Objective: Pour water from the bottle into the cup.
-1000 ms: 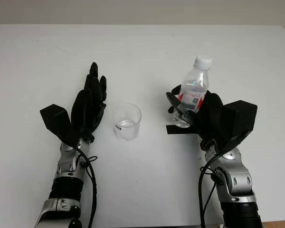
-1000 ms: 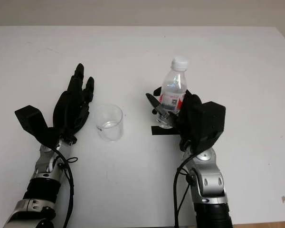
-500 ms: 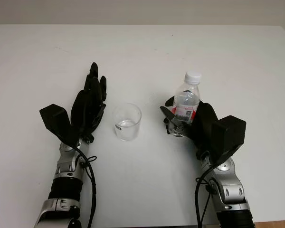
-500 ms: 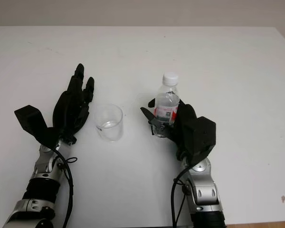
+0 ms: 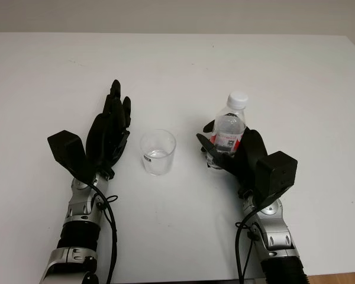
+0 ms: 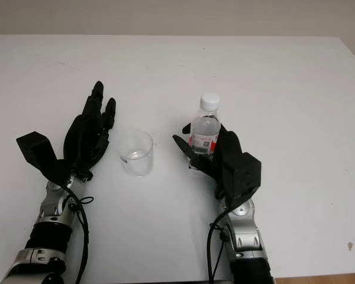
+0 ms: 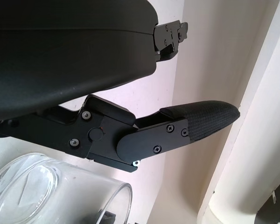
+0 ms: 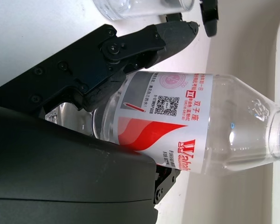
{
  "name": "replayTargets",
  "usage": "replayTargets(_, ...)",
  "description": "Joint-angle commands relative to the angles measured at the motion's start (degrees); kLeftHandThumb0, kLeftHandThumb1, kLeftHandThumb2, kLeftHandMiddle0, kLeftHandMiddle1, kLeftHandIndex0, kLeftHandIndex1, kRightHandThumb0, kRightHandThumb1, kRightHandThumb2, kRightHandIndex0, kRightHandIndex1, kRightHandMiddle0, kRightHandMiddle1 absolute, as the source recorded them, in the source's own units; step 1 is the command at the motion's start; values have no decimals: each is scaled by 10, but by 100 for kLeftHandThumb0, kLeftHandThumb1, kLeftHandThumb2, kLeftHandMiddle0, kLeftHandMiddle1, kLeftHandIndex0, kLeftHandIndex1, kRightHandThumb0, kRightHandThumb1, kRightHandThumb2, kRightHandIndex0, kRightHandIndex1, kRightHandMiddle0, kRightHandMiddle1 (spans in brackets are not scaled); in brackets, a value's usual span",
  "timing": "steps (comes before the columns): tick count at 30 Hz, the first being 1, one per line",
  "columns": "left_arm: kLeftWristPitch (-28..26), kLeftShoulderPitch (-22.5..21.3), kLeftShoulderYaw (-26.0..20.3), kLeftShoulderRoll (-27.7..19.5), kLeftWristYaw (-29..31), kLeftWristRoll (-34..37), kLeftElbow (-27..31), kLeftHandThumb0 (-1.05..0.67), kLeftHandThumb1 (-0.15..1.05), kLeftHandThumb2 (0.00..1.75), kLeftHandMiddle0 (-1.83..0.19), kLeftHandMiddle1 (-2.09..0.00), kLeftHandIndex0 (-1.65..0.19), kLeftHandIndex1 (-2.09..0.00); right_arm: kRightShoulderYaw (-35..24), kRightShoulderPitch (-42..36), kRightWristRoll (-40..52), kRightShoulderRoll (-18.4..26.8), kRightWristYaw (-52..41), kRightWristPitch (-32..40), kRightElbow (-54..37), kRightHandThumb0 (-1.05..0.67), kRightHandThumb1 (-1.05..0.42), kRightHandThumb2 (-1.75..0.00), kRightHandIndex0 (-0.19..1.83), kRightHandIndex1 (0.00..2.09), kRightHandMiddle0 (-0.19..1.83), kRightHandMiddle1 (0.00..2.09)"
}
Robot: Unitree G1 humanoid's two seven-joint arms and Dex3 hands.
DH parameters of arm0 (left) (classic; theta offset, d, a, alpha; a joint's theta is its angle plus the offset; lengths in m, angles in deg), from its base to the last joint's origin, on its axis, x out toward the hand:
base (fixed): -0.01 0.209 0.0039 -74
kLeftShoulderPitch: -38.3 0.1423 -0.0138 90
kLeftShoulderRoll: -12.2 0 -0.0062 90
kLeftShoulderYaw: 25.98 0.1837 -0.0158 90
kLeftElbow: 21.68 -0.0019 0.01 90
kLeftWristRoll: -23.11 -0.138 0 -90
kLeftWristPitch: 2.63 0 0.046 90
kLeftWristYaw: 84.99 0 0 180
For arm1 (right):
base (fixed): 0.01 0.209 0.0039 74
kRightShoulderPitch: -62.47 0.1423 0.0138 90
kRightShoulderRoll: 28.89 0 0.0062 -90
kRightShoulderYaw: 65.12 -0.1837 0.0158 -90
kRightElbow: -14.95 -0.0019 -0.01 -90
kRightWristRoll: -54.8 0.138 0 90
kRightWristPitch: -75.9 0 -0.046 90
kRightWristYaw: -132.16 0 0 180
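Note:
A clear plastic bottle with a white cap and a red-and-white label stands upright right of centre, held low around its body by my right hand. The label and the fingers wrapped round it show close up in the right wrist view. A clear cup with a little water at its bottom stands on the table left of the bottle, a short gap between them. My left hand is open just left of the cup, apart from it. The cup's rim appears beside a finger in the left wrist view.
The white table stretches wide behind both hands, its far edge against a pale wall. Its right edge lies well beyond the bottle.
My right hand has brought the bottle down and toward me, slightly left, closer to the cup. The left hand and the cup have stayed where they were.

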Motion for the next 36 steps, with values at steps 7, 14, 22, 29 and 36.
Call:
replayTargets(7,-8,14,-2,-3,2,3,8,-84,105,69,16,-5,19,-3,4,-43,15,42,-77,38,-13,-71,-96,-5,-1,67,-8,98)
replayTargets(14,-10,14,-2,-4,1,2,9,-84,105,69,16,-5,19,-4,2,-80,31,67,-124,79,-86,-80,-91,-5,-10,5,-13,33)
replayTargets(22,-10,10,-2,-4,1,1,6,-84,105,69,16,-5,19,-3,-11,-109,53,71,-130,121,-142,-84,-89,-5,-18,3,-14,18)
replayTargets(29,-10,7,-3,-4,2,3,1,-84,105,69,15,-6,18,-4,-26,-119,52,84,-133,88,-148,-93,-90,-6,-19,0,-19,0)
replayTargets(36,-8,3,-2,-3,1,1,-4,-85,105,68,15,-6,19,-4,-38,-101,40,73,-91,29,-117,-101,-93,-6,-19,0,-19,0)
